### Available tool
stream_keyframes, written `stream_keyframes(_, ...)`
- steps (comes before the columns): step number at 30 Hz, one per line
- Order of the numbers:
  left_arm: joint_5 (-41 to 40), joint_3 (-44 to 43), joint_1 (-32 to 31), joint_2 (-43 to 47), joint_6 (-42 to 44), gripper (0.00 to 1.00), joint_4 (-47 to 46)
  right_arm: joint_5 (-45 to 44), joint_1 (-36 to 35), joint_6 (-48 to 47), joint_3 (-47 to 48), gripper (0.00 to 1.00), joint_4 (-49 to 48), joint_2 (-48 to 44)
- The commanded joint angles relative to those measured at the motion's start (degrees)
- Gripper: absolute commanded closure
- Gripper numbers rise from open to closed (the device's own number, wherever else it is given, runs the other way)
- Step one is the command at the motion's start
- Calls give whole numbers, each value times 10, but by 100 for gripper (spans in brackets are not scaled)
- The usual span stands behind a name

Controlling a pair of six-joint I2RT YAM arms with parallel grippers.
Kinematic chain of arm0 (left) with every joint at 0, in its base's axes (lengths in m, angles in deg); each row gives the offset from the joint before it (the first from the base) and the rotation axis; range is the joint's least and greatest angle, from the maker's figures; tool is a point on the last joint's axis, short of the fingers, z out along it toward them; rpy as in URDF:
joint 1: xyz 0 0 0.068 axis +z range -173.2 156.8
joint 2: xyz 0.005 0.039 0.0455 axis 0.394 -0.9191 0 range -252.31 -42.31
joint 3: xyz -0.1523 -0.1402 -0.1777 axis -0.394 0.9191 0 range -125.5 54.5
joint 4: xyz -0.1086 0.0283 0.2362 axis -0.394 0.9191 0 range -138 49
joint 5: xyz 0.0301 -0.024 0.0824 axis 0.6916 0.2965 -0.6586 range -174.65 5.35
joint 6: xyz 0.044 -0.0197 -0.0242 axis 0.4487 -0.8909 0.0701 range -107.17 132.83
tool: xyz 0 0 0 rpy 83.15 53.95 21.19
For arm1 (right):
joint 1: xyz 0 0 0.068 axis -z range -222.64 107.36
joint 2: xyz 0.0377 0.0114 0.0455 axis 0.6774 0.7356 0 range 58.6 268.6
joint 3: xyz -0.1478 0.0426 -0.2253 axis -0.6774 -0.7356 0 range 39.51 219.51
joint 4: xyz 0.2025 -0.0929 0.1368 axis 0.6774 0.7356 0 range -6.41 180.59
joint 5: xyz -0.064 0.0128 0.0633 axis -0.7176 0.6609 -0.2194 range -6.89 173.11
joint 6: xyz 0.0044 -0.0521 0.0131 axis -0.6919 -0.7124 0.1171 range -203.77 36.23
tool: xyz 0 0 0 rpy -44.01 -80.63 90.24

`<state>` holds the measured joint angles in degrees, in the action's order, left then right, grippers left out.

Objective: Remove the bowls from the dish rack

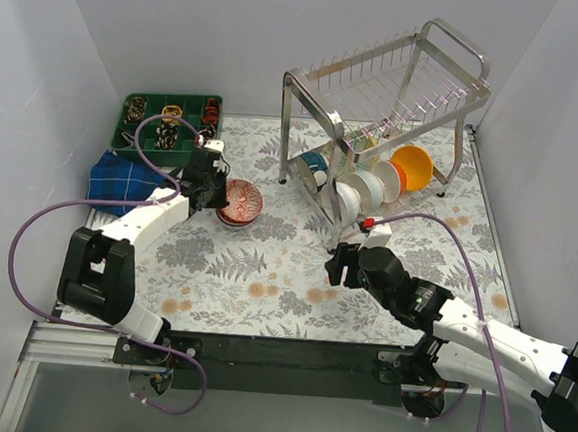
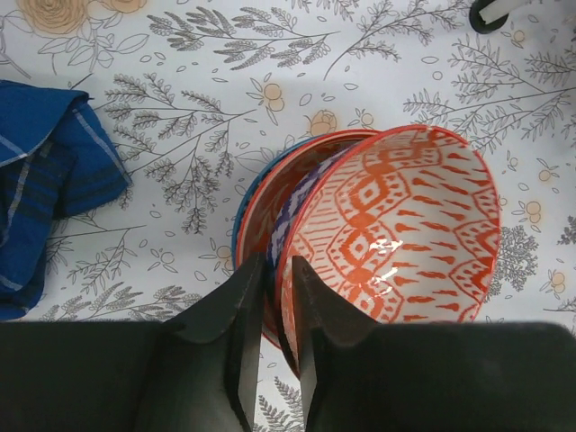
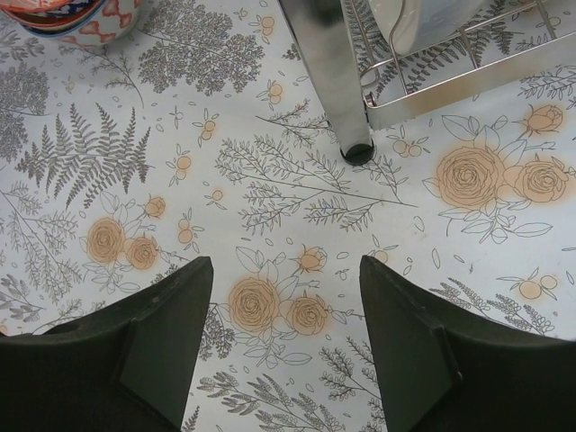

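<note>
The left gripper point(image 2: 277, 270) straddles the rim of the red bowl point(image 2: 405, 234), nested on a stack point(image 1: 240, 202) on the table point(image 1: 264, 274), well apart from the dish rack point(image 1: 379, 93). Its 2 fingers lie close together either side of that rim, but I cannot tell whether they pinch it or sit loose. The right gripper point(image 3: 286, 297), fingers wide apart and empty, hangs near the rack's front leg point(image 3: 337, 81), probably placed to reach the white bowls point(image 1: 366, 190) standing on the lower shelf.

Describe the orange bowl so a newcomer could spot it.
Find the steel dish rack at the far right. Bowls stand on edge along its lower shelf; the orange bowl ends the row on the right. It is plain bright orange, beside a deeper orange one.
</note>
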<state>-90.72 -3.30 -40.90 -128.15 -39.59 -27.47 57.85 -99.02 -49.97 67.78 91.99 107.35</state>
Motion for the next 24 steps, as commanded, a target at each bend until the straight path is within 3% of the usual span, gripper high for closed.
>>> stream_keyframes(1, 14, 1, 10, 4, 2, 73, -21, -15, -2, -11, 6, 25, -20, 2)
stream_keyframes(5, 10, 10, 12, 13, 3, 57, -27, -10, -3, -9, 7, 25, -20, 9)
stream_keyframes(10, 0, 24, 14, 38, 1, 53, -33, -11, -3, -9, 9, 25, -20, 8)
stream_keyframes(17, -6, 57, 20, 80, -11, 63, -49, -35, -2, -17, 21, 25, -3, 10)
stream_keyframes(24, 15, 72, 32, 79, -26, 81, -61, -30, -2, -22, 37, 25, 4, 35)
